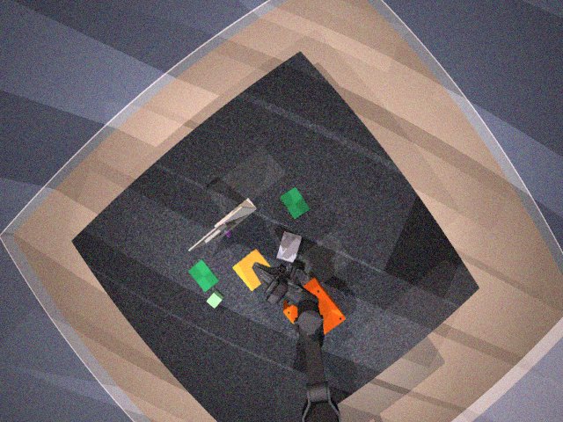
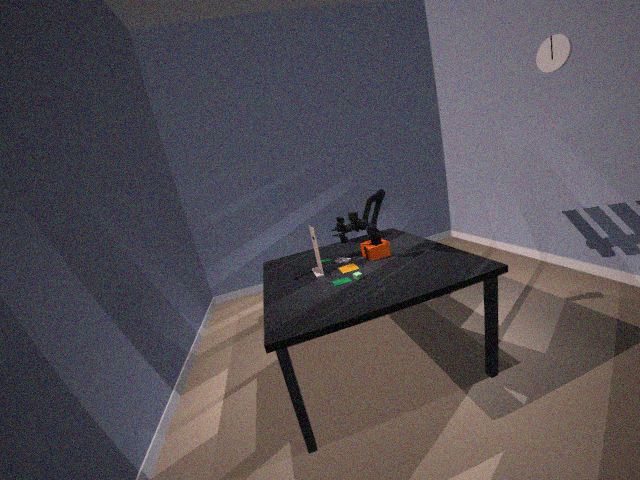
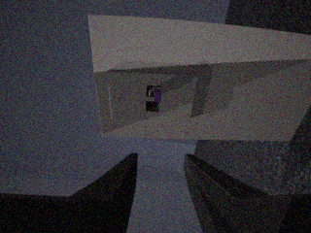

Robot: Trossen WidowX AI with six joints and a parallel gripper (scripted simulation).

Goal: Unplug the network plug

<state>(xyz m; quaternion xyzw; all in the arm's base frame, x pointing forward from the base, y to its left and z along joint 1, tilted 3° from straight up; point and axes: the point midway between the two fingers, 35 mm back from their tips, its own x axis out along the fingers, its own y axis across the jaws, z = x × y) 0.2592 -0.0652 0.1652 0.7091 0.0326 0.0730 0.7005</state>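
Note:
A pale upright panel stands on the dark table. A small purple network plug sits in the panel's socket, on the side facing my arm. My gripper is open with a moderate gap and holds nothing. It hovers in the air well short of the panel, pointed at the socket. In the wrist view the plug shows above and between the two dark fingers. The tab on the plug is too small to make out.
Flat coloured squares lie on the table: a yellow one under my gripper, a grey-lilac one, and two green ones. A small light green block lies nearby. The arm's orange base stands behind.

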